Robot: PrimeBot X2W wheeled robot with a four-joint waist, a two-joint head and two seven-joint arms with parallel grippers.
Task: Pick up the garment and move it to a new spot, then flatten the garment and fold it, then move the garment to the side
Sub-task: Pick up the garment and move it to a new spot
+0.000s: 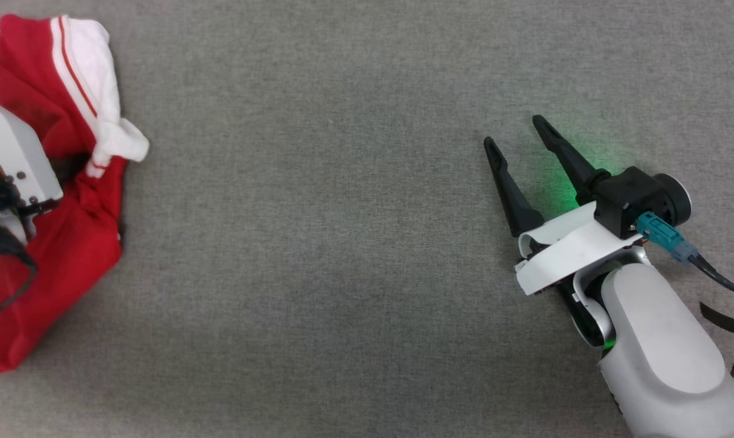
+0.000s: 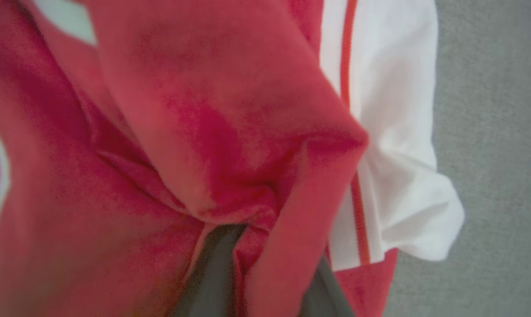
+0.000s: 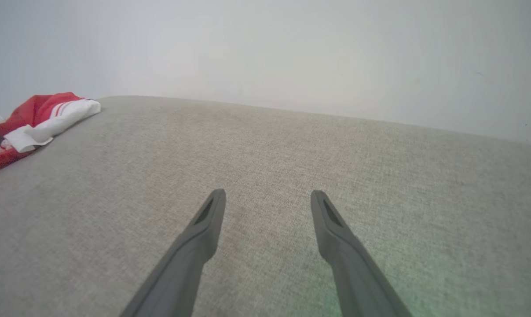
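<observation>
Far left, on the grey cloth surface (image 1: 342,243): the garment (image 1: 81,255), crumpled. Left gripper (image 2: 265,273) nipping a red fold (presumably for lifting). Right gripper (image 1: 512,130) spread wide, empty, well apart.

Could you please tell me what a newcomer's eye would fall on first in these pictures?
A crumpled red jersey with a white sleeve lies at the far left of the grey surface. The left gripper is down in it, with a red fold bunched between its jaws. At the lower right of the head view, the right gripper has its jaws wide apart, with a green glow beside it.
</observation>
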